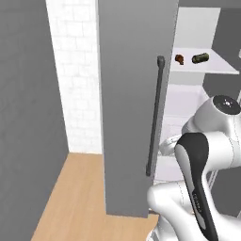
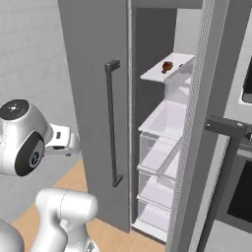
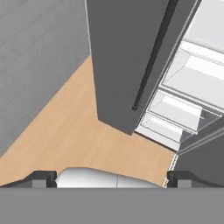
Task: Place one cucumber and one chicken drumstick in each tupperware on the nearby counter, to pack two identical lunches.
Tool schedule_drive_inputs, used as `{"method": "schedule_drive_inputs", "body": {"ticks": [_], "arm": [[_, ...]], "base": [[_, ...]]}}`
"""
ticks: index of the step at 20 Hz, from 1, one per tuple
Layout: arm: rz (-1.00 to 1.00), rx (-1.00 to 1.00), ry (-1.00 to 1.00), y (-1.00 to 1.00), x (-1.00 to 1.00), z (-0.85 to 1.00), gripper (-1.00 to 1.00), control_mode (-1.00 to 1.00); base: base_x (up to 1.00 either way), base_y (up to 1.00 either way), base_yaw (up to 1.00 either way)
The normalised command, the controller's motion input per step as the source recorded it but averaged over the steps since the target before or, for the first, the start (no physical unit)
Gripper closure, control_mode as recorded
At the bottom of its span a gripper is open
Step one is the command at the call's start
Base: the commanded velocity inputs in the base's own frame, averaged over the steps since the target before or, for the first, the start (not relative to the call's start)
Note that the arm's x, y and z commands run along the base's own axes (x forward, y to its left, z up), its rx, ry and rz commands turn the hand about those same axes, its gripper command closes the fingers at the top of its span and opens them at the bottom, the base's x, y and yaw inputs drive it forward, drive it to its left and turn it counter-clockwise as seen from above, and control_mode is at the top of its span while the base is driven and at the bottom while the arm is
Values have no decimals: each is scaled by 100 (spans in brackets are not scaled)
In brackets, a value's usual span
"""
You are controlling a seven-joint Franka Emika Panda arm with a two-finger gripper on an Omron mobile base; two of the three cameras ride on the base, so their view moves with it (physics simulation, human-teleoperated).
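Smooth grey fridge door mid-frame, brown drumstick and stubby dark cucumber upper right, gripper jaws spread wide, grasping nothing

No readable text anywhere I looked — no labels, brands, numbers or signs on any surface in view.

A brown chicken drumstick and a dark green cucumber are seen lying near each other, apart, on a white shelf inside the open fridge.
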Motion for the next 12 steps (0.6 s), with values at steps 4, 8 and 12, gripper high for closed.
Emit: {"method": "schedule_drive_inputs", "body": {"ticks": [4, 8, 12], "arm": [[0, 0, 0, 0, 0, 0, -100, 100], [0, 0, 0, 0, 0, 0, -100, 100], [0, 0, 0, 0, 0, 0, -100, 100]], "base": [[61, 0, -50], [29, -1, -52], [17, -1, -46]]}}
